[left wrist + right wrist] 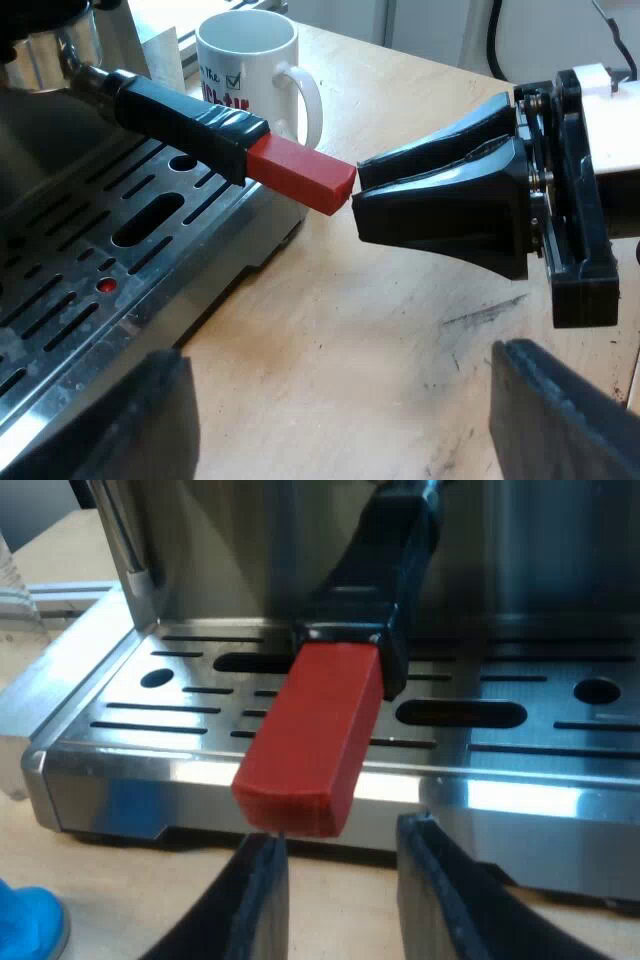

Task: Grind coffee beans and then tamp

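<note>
The metal holder is locked into the espresso machine's front. Its dark handle sticks out over the drip tray and ends in a red block. My right gripper is level with that red end, fingertips just at its tip. In the right wrist view the red end hangs right ahead of my right gripper, whose fingers stand open, a little wider than the block. My left gripper is wide open over the wooden table by the drip tray, with nothing in it.
A white mug stands on the table behind the handle, beside the machine. The slotted steel drip tray lies under the handle. A blue tamper rests on the table near the tray's corner.
</note>
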Robot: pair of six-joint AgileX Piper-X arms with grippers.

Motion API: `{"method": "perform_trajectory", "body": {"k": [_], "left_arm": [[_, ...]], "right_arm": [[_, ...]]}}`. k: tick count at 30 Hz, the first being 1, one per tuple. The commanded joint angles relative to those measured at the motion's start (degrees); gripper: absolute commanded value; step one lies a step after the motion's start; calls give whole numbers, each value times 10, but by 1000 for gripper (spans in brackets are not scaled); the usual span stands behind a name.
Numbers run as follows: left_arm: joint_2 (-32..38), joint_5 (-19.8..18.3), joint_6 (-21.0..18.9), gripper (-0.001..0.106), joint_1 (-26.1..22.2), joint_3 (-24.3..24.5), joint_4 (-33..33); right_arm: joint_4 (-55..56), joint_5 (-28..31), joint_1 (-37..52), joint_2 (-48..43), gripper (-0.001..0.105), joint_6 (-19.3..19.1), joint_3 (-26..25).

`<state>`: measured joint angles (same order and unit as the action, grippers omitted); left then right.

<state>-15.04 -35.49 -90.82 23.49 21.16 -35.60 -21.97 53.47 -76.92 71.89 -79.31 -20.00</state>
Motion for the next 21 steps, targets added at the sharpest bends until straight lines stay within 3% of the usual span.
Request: {"method": "perform_trajectory", "body": {"k": [1, 12, 15, 16, 21], "left_arm": [[1, -8, 3, 64, 2, 0, 7], [1, -8, 3, 64, 2, 0, 7], [1, -8, 3, 64, 2, 0, 7], [1, -8, 3, 64, 2, 0, 7], [1, -8, 3, 64, 2, 0, 7]], "right_arm": [[-9, 7, 2, 0, 30, -7, -1], [-34, 17, 38, 0, 30, -9, -1], [-54, 18, 44, 0, 30, -36, -1], [-69, 18, 48, 0, 30, -62, -1], [-94, 47, 47, 0, 30, -86, -1]]}}
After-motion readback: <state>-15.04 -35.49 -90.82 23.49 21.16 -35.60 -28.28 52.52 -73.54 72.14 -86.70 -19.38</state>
